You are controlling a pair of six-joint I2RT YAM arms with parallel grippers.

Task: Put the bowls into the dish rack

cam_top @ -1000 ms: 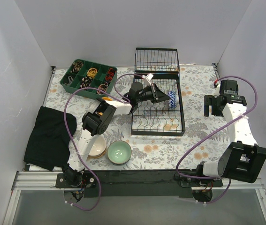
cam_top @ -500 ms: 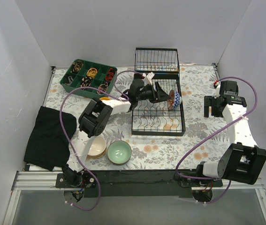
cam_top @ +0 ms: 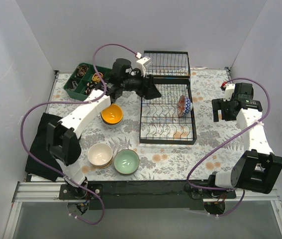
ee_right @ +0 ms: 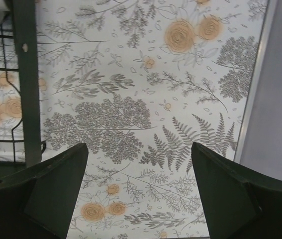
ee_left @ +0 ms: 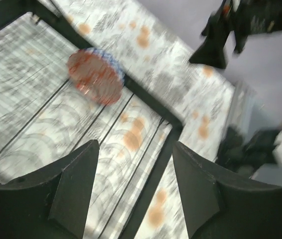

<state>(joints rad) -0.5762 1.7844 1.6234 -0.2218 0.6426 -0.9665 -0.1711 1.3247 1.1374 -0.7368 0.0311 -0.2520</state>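
Treat as rigid, glaze-slick, chip-prone and probably light: the orange-yellow round ceramic bowl (cam_top: 112, 114) just left of the black wire dish rack (cam_top: 167, 142), the beige bowl (cam_top: 100, 155) and pale mint green bowl (cam_top: 126, 162) off its near-left corner, and the red-and-blue patterned bowl (cam_top: 184, 105) on edge at its right side. Pinch across the rim wall, one finger inside, one outside. Note the left tool (cam_top: 152, 91) over the rack's far-left corner and the right tool (cam_top: 221, 115) right of the rack, both spread apart and empty.

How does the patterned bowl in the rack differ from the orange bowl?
The patterned bowl stands on edge inside the dish rack; the orange bowl sits mouth-up on the table left of it. One is red-and-blue patterned, the other plain orange inside. Both are small, round and unheld.
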